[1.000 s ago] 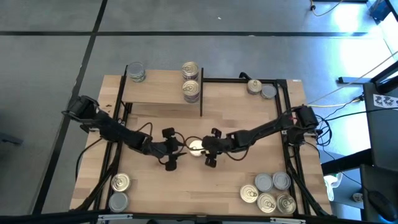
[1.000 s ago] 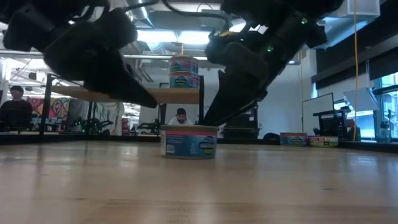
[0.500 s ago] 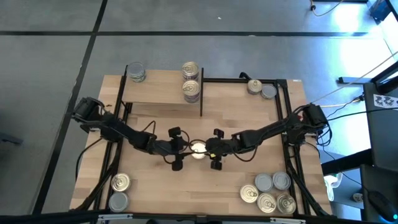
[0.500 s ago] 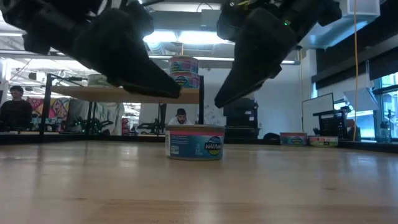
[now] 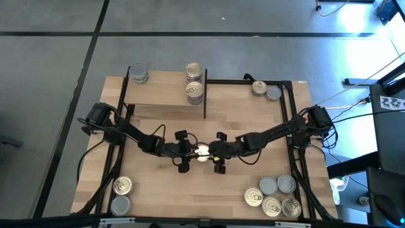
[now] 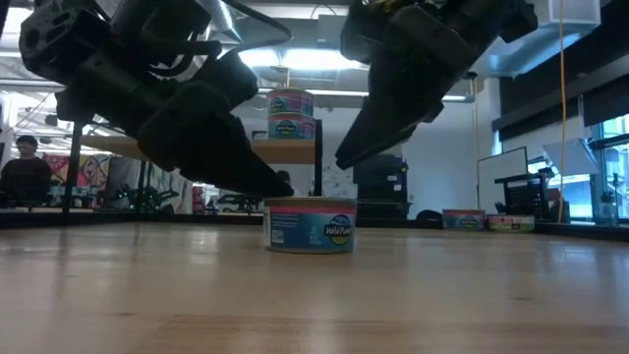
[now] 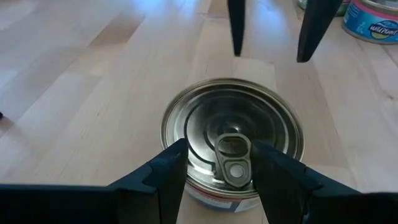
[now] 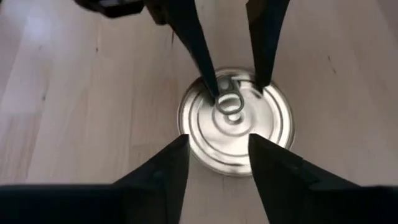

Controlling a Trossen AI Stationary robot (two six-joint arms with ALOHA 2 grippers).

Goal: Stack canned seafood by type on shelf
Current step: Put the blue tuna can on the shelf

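While two claws flank one tin (image 5: pixel 202 151), two tins (image 5: pixel 194 82) sit stacked.

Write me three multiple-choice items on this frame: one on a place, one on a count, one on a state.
1. Where is the tin seen in both wrist views? A middle of the table; B at a corner; C atop another can.
2. How many tops show in the cluster at the high view's bottom right? A two; B five; C nine.
3. How does that first tin sit? A on its side; B upright; C lifted.
Key: 1 A, bare wood lies all round it; 2 B, five tops can be counted; 3 B, its pull tab faces up and its base rests on the wood.
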